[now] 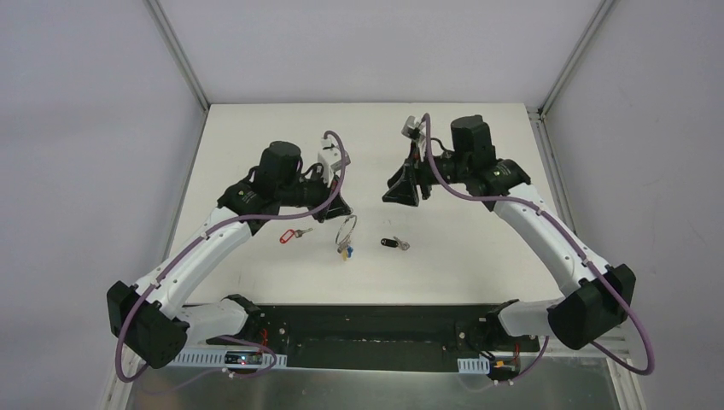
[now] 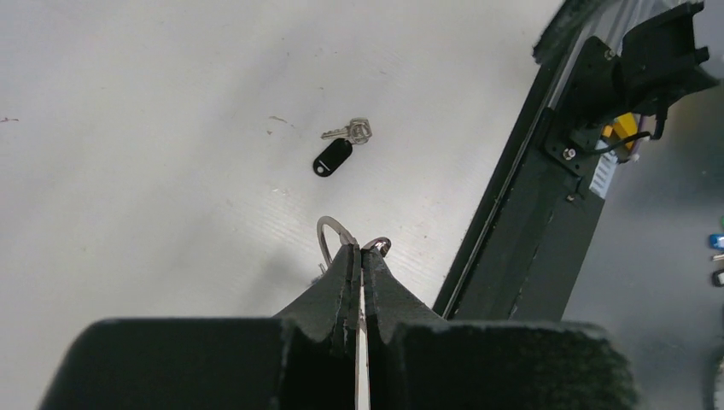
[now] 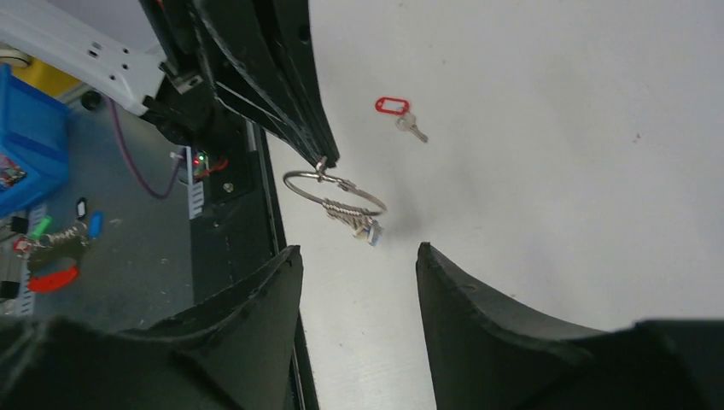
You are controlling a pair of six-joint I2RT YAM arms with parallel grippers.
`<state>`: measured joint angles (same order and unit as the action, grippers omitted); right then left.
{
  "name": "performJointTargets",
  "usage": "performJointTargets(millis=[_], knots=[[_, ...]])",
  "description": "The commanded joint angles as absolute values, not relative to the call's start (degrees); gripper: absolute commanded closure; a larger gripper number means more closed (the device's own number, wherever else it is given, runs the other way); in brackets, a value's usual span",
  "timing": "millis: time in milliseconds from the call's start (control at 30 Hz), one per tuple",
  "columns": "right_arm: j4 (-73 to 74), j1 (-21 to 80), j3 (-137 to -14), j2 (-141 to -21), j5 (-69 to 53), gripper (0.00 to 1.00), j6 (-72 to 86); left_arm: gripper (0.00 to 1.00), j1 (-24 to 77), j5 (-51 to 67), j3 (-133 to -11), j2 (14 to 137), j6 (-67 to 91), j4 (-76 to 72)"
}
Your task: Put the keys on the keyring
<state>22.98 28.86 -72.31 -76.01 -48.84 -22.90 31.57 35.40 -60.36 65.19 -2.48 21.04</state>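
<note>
My left gripper (image 1: 346, 211) is shut on the top of the keyring (image 1: 346, 229), a thin silver ring. It holds the ring upright, well above the table. The bunch of keys with blue and yellow tags (image 1: 344, 252) hangs from it. In the left wrist view the ring (image 2: 327, 235) pokes out past the shut fingertips. In the right wrist view the ring (image 3: 333, 192) hangs from the left fingertip. The red-tagged key (image 1: 290, 234) lies left of the ring, and the black-tagged key (image 1: 393, 243) lies right of it. My right gripper (image 1: 401, 200) is open and empty, above the table behind the black-tagged key.
The black base rail (image 1: 367, 325) runs along the table's near edge. Metal frame posts (image 1: 179, 51) stand at the back corners. In the right wrist view a blue bin (image 3: 26, 137) and loose tags (image 3: 51, 248) lie off the table beyond the rail.
</note>
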Motion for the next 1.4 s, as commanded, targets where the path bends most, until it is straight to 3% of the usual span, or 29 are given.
performJointTargets(millis=[0, 933, 1133, 1233, 1367], knots=[[15.6, 30.5, -74.8, -78.2, -56.2, 0.46, -14.0, 1.00, 32.2, 34.6, -65.0, 66.0, 5.9, 21.0], [14.6, 36.7, -76.4, -87.6, -56.1, 0.69, -11.3, 1.00, 33.7, 35.4, -66.7, 69.5, 12.6, 19.9], [14.5, 36.8, -76.1, -87.8, -57.5, 0.79, -11.2, 1.00, 33.7, 35.3, -66.6, 69.7, 12.2, 19.9], [14.2, 36.8, -76.1, -88.0, -58.3, 0.92, -11.0, 1.00, 33.7, 35.3, -66.6, 69.7, 12.1, 20.0], [13.9, 36.8, -75.4, -87.1, -58.2, 1.00, -12.1, 1.00, 33.8, 35.8, -66.1, 69.2, 9.9, 20.1]])
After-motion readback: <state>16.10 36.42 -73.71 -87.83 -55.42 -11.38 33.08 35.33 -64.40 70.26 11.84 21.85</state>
